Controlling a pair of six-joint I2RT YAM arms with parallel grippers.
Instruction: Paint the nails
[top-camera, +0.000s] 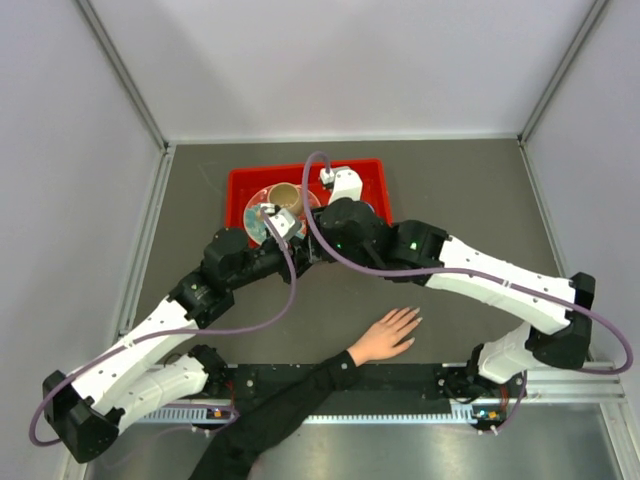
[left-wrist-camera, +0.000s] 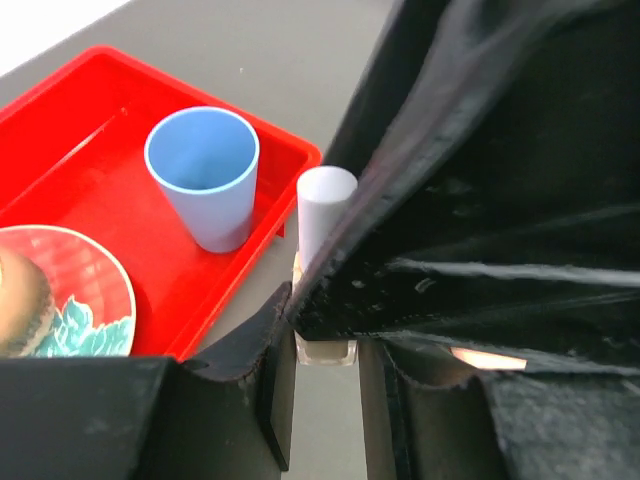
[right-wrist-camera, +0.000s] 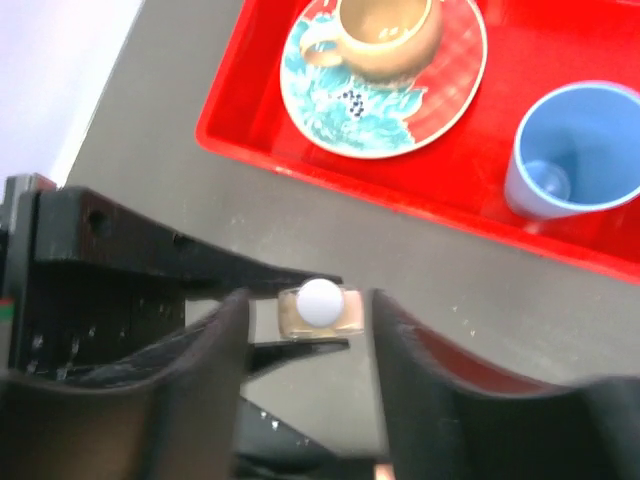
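A light-skinned hand with a black sleeve lies palm down near the table's front edge, fingers spread; its nails are too small to make out. A small clear nail polish bottle with a pale cap is held in the air, well above the table. My left gripper is shut on the bottle's glass base. My right gripper is open, its fingers either side of the cap with gaps. Both grippers meet in the top view, left and right.
A red tray at the back holds a patterned plate with a brown cup and a blue cup. The tray edge is well below the bottle. White walls enclose the table.
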